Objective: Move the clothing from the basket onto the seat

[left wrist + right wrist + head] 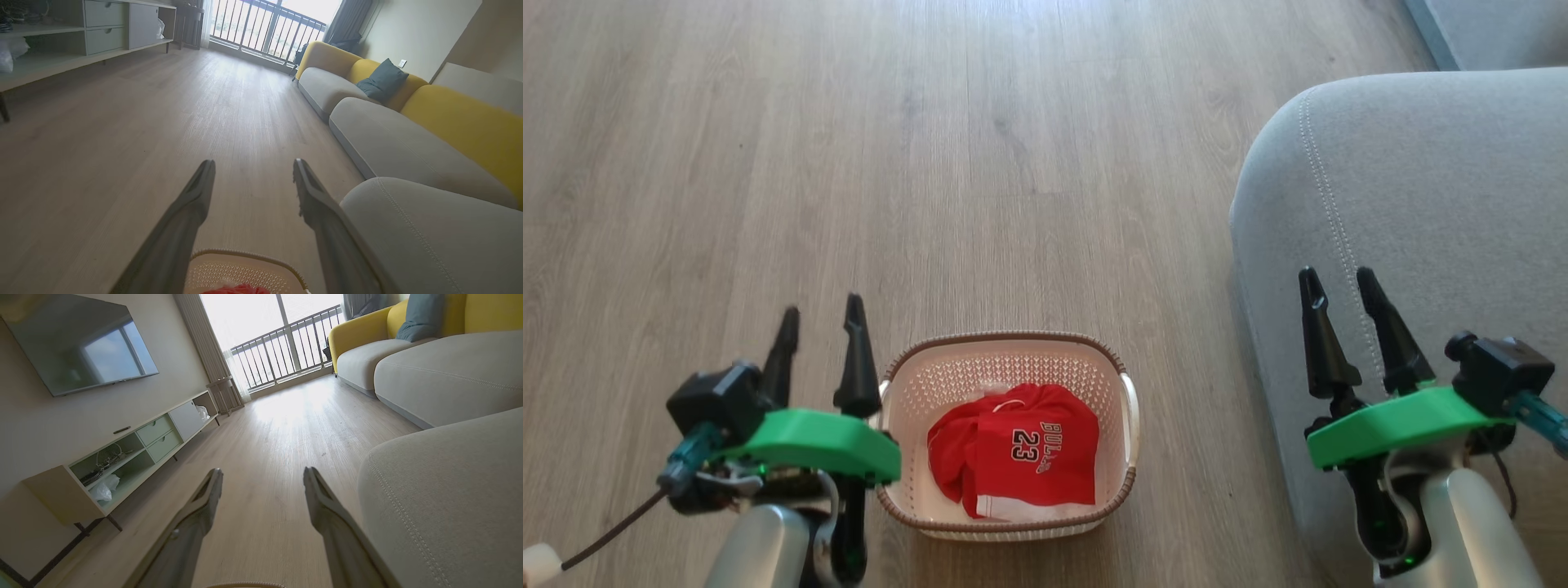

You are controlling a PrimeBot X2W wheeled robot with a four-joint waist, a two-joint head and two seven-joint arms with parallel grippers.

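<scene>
Clothing (1013,453), red with white trim, lay bunched in the basket (1005,336), heaped against the basket's near edge and toward its right wall; the top piece read "BULLS 23", lettering turned sideways. The left part of the basket's floor was bare. The basket was cream with perforated sides and a brown rim, and it stood on the wood floor (931,163) beside the seat (1421,204), a strip of floor between them. The seat was grey fabric with a stitched line following its rounded corner, and nothing lay on it. The left gripper (822,305) hung just beside the basket's left handle, above the floor, jaws spread wide and holding nothing. In the left wrist view the basket's far rim and a red edge of the clothing showed between its fingers (192,204). The right gripper (1336,272) hung over the seat's left edge, jaws likewise wide apart and empty. Farther off, more grey sofa sections with yellow backs (461,122), a dark cushion (382,79), a low cabinet (135,457), a wall television (77,339) and a balcony railing (282,355).
</scene>
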